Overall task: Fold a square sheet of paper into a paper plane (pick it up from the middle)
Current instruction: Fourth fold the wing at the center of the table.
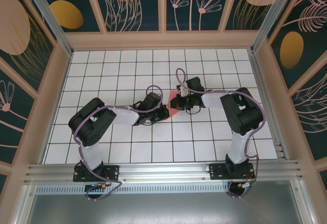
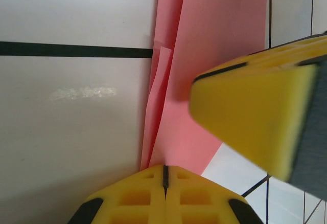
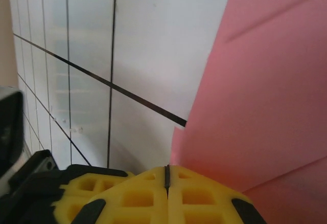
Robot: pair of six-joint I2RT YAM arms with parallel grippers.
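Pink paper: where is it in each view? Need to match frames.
Top external: pink paper at the centre of the board.
Left wrist: centre strip, from the top edge downward.
Right wrist: right half.
Shared landmark: black grid lines on the white board.

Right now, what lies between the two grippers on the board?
The pink paper, already partly folded, lies between the left gripper and the right gripper. The top view shows this; both jaws are shut.

- Seen from overhead, the pink paper (image 1: 172,113) is partly hidden under the left gripper (image 1: 164,113) and right gripper (image 1: 177,103); its outline cannot be told.
- In the left wrist view, the paper runs off at 12 o'clock, and a blurred yellow finger (image 2: 250,116) covers it at 3 o'clock.
- In the right wrist view, the paper is cut off at 3 o'clock.
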